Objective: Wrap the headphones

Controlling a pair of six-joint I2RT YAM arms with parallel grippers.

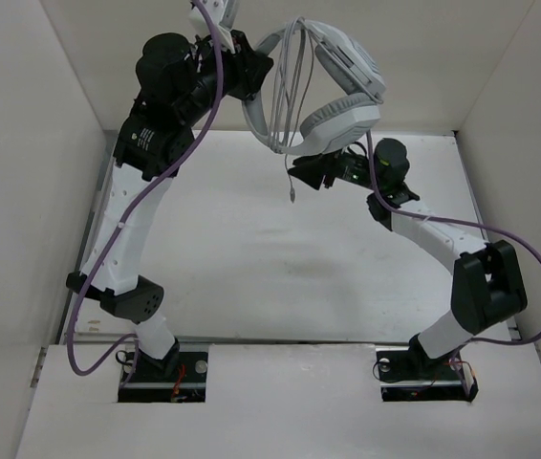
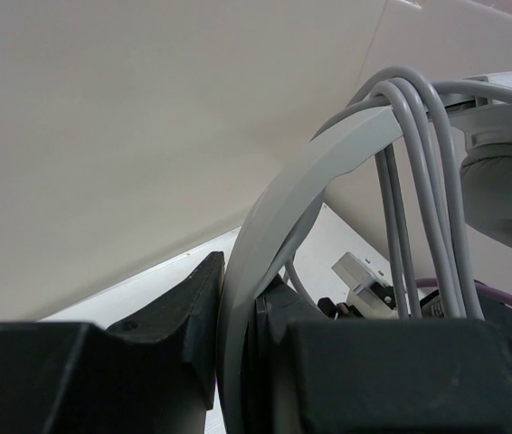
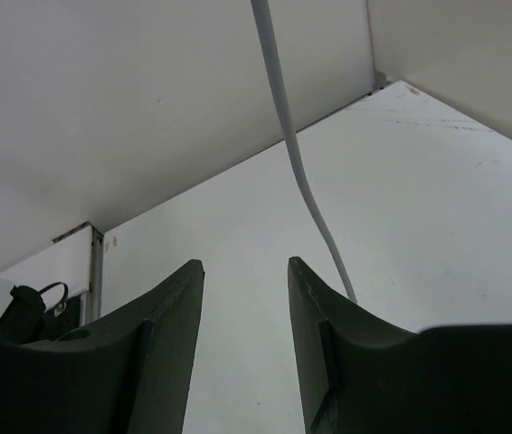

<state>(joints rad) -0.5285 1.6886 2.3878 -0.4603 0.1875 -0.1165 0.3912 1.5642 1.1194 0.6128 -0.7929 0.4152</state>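
Observation:
The light grey-white headphones [image 1: 342,76] hang high above the table at the back. My left gripper [image 1: 251,76] is shut on the curved headband [image 2: 274,217], which runs between its black fingers in the left wrist view. Several loops of thin grey cord [image 2: 419,181] lie over the headband, and a cord end [image 1: 291,182] dangles below. One padded earcup [image 2: 509,190] shows at the right. My right gripper [image 1: 311,172] sits just under the earcups, open and empty. The cord [image 3: 297,163] hangs down past its right finger [image 3: 328,344], outside the gap.
White walls enclose the table on the left, back and right. Thick purple cables [image 1: 204,134] run along both arms. The right arm's elbow [image 1: 486,287] stands at the right side.

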